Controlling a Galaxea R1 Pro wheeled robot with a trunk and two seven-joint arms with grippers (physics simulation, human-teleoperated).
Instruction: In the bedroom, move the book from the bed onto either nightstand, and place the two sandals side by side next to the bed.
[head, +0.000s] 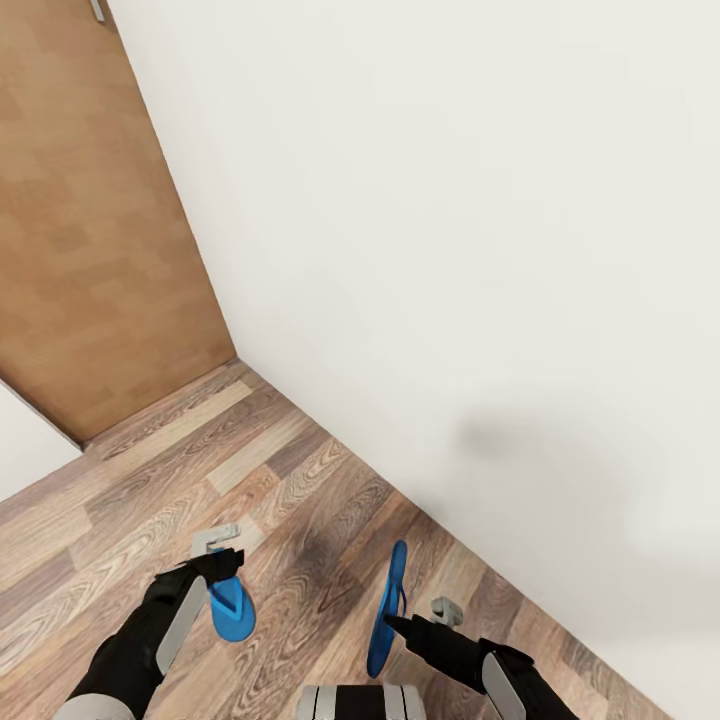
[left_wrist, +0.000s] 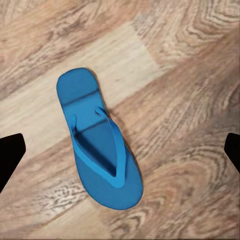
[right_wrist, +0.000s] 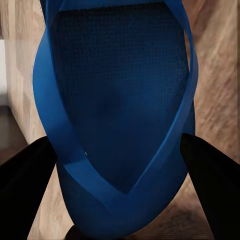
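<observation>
Item 1: left sandal (head: 231, 608), bright blue, lying flat and strap-up on the plank floor (head: 300, 500) at about 7 o'clock in the head view. Its long axis is running roughly 12 to 6, the rounded end pointing toward 6. The left hand (head: 222, 548) is hovering just above it; in the left wrist view the sandal (left_wrist: 97, 142) is sitting between the 2 dark fingers (left_wrist: 10, 155), which are standing wide apart and touching nothing.

Item 2: right sandal (head: 388, 610), also blue, standing on edge at about 6 o'clock, near the white wall (head: 450, 250). Its long axis is pointing toward 12, tilted slightly to 1. The right hand (head: 400, 628) is clamping it; the right wrist view is showing the sole and strap (right_wrist: 120, 115) pressed between both fingers (right_wrist: 210, 180).

Item 3: wooden door (head: 90, 220), at 10 o'clock.

Handling note: the bed is out of frame, so the carried sandal probably needs keeping level and firmly pinched while travelling. For the left sandal, closing across the narrow middle looks safest.
</observation>
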